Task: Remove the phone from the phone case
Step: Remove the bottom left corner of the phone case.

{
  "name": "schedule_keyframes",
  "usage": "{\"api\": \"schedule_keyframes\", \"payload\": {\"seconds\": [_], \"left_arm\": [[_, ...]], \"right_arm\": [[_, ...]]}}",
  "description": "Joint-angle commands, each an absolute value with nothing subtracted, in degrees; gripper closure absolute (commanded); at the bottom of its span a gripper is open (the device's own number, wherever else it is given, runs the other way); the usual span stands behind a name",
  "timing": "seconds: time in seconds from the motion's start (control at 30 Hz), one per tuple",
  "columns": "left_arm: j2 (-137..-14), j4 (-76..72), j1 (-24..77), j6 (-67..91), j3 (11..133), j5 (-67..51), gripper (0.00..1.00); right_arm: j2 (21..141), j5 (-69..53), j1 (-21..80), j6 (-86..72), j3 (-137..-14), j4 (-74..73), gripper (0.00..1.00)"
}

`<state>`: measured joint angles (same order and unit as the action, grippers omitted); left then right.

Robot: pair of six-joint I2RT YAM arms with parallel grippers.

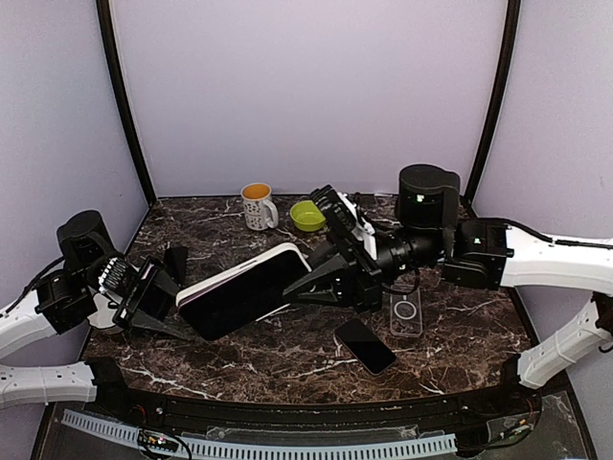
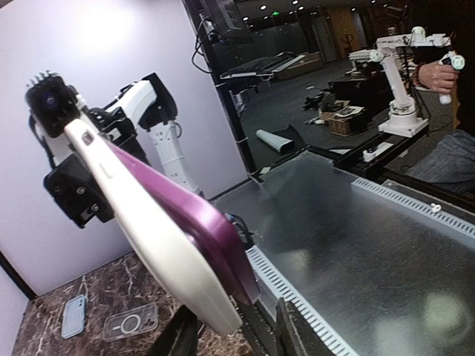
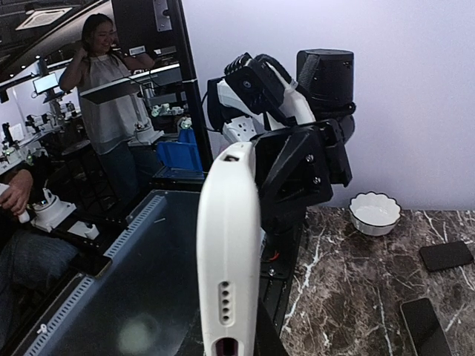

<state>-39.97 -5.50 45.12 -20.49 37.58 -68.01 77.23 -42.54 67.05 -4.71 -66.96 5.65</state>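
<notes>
The phone (image 1: 251,295), dark screen up, hangs tilted above the table's middle in a white phone case (image 1: 238,271), held by my right arm alone. My right gripper (image 1: 318,276) is shut on its right end; in the right wrist view the case (image 3: 230,252) stands edge-on between the jaws. In the left wrist view the phone's purple body (image 2: 194,211) lies on the white case (image 2: 145,233) and stands proud of it at the near corner. That corner sits between the fingers (image 2: 178,337) of my left gripper (image 2: 236,337), which stand apart with a gap beside the phone.
A white mug (image 1: 257,205) and a green bowl (image 1: 306,215) stand at the back. A clear case (image 1: 406,312) and a black phone (image 1: 364,345) lie front right. A white bowl (image 3: 375,213) sits by the left arm. A metal ledge (image 2: 371,245) runs along the near edge.
</notes>
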Motion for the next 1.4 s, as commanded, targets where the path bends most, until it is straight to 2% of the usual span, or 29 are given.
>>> {"api": "schedule_keyframes", "payload": {"seconds": [0.0,0.13,0.43,0.63,0.83,1.37], "left_arm": [[-36.13,-2.82,45.09,-21.37,35.07,-61.3,0.59],[-32.0,-3.53,45.09,-21.12,32.69,-52.66,0.58],[-33.82,-9.68,45.09,-17.0,31.67,-53.68,0.64],[-37.83,-22.62,45.24,-9.5,28.83,-55.62,0.64],[-40.47,-28.51,45.88,-7.84,26.95,-53.94,0.63],[-41.35,-34.0,47.38,-5.85,24.18,-51.21,0.63]], "right_arm": [[69.27,-33.7,64.86,2.73,-61.97,7.46,1.0],[64.01,-29.2,64.34,7.44,-56.46,7.8,1.0],[59.66,-22.44,64.25,10.61,-47.5,17.1,1.0],[61.19,-24.23,64.25,11.4,-47.39,19.28,1.0],[62.84,-26.76,64.19,11.75,-48.46,19.3,1.0],[65.03,-30.24,64.25,10.2,-49.7,20.66,1.0]]}}
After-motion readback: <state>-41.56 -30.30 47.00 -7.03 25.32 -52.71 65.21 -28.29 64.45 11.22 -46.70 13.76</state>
